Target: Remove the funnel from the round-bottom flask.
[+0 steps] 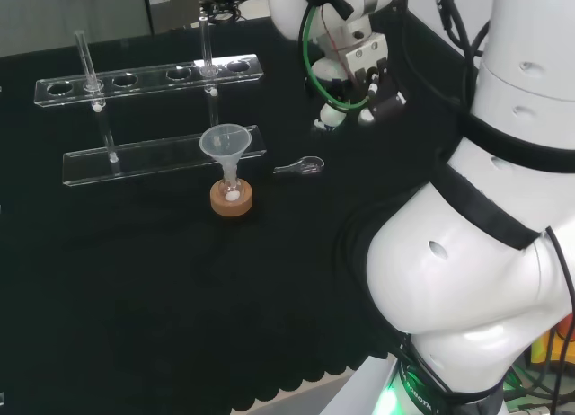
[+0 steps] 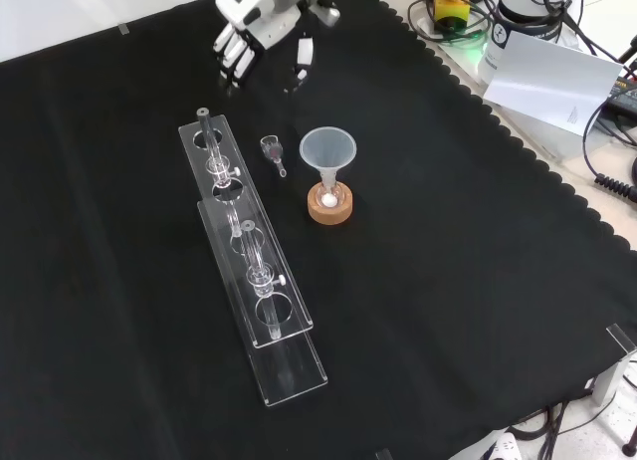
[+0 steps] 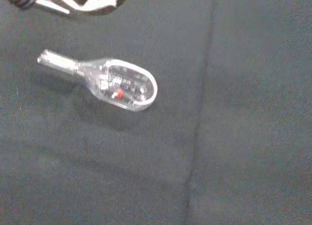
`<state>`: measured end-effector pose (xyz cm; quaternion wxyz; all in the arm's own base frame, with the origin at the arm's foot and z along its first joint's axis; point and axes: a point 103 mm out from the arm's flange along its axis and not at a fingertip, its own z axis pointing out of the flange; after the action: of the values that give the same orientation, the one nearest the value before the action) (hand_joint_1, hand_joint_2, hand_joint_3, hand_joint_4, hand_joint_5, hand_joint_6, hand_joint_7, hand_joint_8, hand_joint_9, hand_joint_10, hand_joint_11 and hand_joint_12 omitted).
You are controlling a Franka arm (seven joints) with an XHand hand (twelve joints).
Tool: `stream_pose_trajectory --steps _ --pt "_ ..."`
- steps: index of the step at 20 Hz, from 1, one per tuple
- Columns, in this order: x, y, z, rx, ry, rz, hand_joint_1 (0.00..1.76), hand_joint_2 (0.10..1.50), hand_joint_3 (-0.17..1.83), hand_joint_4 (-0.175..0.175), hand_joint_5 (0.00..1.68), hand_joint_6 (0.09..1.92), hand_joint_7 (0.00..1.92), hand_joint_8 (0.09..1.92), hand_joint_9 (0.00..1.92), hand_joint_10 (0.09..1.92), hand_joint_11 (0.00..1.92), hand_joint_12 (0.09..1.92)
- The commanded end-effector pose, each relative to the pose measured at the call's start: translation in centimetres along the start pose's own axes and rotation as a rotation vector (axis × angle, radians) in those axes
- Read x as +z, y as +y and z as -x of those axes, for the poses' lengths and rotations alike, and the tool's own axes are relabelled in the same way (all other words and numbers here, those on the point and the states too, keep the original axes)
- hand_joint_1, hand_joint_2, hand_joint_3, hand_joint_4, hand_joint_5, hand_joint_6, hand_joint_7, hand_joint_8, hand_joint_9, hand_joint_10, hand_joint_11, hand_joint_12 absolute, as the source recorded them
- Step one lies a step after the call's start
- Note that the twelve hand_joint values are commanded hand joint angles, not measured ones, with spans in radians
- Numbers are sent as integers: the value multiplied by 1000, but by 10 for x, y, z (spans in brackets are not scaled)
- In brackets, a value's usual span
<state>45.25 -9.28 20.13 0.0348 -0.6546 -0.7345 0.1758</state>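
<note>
A clear plastic funnel (image 1: 225, 144) (image 2: 327, 149) stands with its stem in a small round-bottom flask (image 1: 232, 187) (image 2: 328, 195) that rests on a cork ring (image 1: 232, 200) (image 2: 329, 207). The hand (image 1: 352, 110) (image 2: 242, 37) hovers above the cloth, to the right of the funnel in the head view and farther off in the front view. Its fingers hang down relaxed and hold nothing. It touches neither the funnel nor the flask.
A small clear scoop (image 1: 301, 167) (image 2: 272, 149) (image 3: 114, 84) lies on the cloth between the hand and the flask. A clear acrylic tube rack (image 1: 148, 114) (image 2: 249, 251) with a couple of test tubes stands behind the flask in the head view.
</note>
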Motion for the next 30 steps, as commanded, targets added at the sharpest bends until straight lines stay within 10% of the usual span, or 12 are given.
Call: stream_pose_trajectory --steps 1,30 --pt "-22 -32 -17 18 -5 13 802 693 587 -69 383 146 242 772 504 688 265 1334" --pt "-78 -48 -116 -208 -13 -78 584 656 451 -14 113 87 17 649 234 719 70 1408"
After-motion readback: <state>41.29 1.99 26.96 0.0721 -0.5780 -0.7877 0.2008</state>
